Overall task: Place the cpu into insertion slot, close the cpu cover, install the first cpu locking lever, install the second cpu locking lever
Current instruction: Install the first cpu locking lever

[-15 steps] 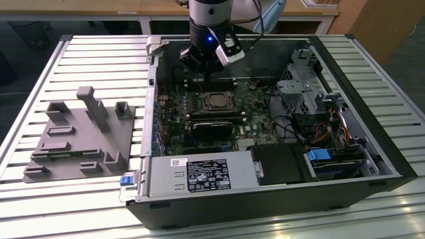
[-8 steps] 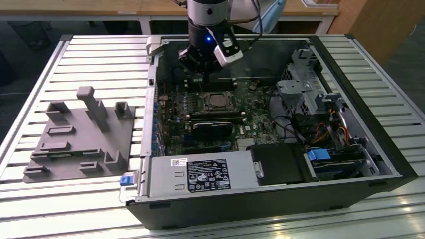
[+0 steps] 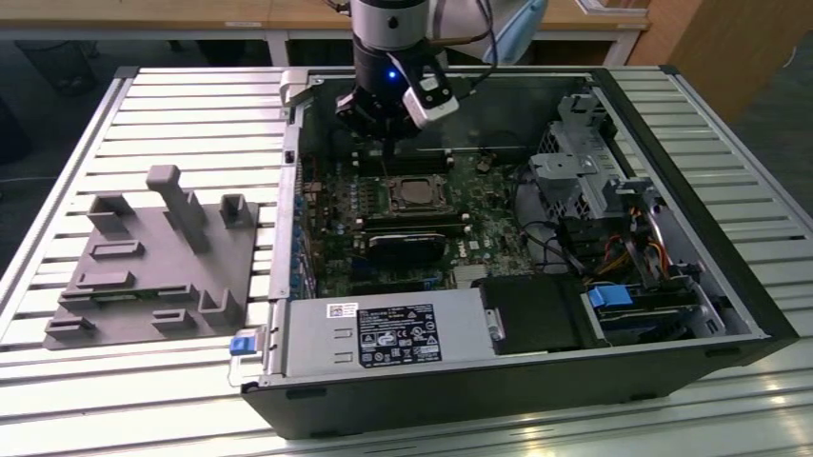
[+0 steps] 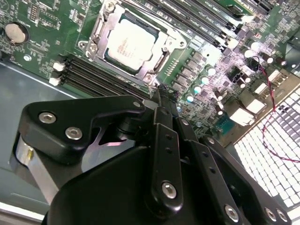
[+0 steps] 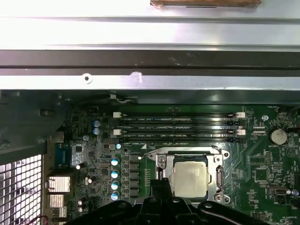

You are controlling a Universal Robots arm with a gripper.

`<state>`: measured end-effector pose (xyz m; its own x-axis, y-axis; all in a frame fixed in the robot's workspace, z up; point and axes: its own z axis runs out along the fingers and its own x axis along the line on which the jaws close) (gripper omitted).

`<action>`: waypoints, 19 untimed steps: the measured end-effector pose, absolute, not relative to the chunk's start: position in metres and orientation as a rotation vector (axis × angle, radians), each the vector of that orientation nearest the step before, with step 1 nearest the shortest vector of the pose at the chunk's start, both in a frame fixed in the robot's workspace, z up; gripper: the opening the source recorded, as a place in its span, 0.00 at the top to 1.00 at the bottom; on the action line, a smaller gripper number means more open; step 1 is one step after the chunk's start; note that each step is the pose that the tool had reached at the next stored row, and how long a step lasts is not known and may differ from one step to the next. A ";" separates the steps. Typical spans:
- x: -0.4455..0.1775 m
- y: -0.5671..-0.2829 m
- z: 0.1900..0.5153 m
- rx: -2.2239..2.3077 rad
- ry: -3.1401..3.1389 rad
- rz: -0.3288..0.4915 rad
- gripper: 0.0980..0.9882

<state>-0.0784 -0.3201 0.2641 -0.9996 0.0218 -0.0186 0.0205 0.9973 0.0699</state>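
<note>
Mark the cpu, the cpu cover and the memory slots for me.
cpu (image 5: 190, 179): first wrist view, centre of its pale face.
cpu cover (image 5: 218, 171): first wrist view, silver side bar of the frame.
memory slots (image 5: 178, 127): first wrist view, middle of the black rows.

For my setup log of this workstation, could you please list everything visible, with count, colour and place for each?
table: one, pale slatted metal, beneath everything.
computer case: one, black, open, on the table.
fixture plate: one, grey, on the table, exterior view's left of the computer case.
power supply: one, silver, inside the case, nearest the exterior camera.
motherboard: one, green, inside the case.
cpu: one, pale silver, mid-motherboard.
cpu cover: one, silver frame, lying around the cpu.
memory slots: four, black, beside the cpu cover.
gripper: one, black, shut, above the motherboard near the cpu cover.
</note>
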 end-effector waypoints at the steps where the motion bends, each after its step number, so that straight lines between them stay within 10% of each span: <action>1: -0.080 -0.320 0.264 0.033 3.120 0.109 0.99; 19: -0.105 -0.310 0.258 0.029 3.120 0.109 0.99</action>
